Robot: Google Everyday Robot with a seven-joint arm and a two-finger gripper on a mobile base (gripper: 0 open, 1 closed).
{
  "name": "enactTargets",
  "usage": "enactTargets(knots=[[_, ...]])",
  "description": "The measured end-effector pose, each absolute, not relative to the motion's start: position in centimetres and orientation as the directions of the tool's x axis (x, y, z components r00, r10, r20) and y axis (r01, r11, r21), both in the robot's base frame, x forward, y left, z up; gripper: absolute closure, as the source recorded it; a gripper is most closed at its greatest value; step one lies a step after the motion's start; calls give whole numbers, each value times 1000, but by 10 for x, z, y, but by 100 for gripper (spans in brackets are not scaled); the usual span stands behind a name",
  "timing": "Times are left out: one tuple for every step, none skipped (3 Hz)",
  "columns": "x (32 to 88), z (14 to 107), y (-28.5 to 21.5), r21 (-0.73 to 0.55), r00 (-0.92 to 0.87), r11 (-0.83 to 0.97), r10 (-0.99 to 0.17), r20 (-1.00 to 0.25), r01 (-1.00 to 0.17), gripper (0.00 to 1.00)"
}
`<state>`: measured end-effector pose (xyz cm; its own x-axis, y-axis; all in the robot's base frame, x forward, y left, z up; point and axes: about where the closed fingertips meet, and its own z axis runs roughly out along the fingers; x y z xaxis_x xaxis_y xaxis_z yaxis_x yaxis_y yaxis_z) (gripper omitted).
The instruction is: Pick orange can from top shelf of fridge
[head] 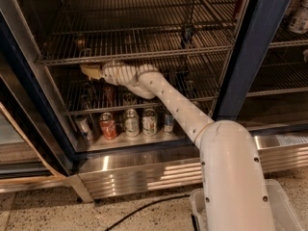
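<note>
The fridge (255, 47) stands open in front of me, dark blue frame around chrome wire racks. Through the top shelf's wires, far left, a small dim orange spot shows. My white arm reaches in from the lower right. Its gripper (91, 71) sits just under that rack's front bar, below and slightly right of the spot. Something tan is held in the gripper.
On the bottom rack stand a red can (108, 125), two white-and-green cans (131, 122), a bluish can (168, 122) and a silver one (84, 126). Below runs a ribbed steel base panel (144, 172). The open door's edge (29, 143) is at left. A black cable (144, 207) lies on the floor.
</note>
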<state>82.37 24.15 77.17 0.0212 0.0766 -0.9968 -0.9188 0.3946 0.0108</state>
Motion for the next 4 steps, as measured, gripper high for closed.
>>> enactTargets(knots=[[815,776,235,-3,35,403,73,-997,-915,100],[797,790,211,-50,61,426,12,-998,-903,100],[734,801,191,-63,48,401,-47,-998,-914,100],[729,801,188,-65,50,407,-47,-998,-911,100]])
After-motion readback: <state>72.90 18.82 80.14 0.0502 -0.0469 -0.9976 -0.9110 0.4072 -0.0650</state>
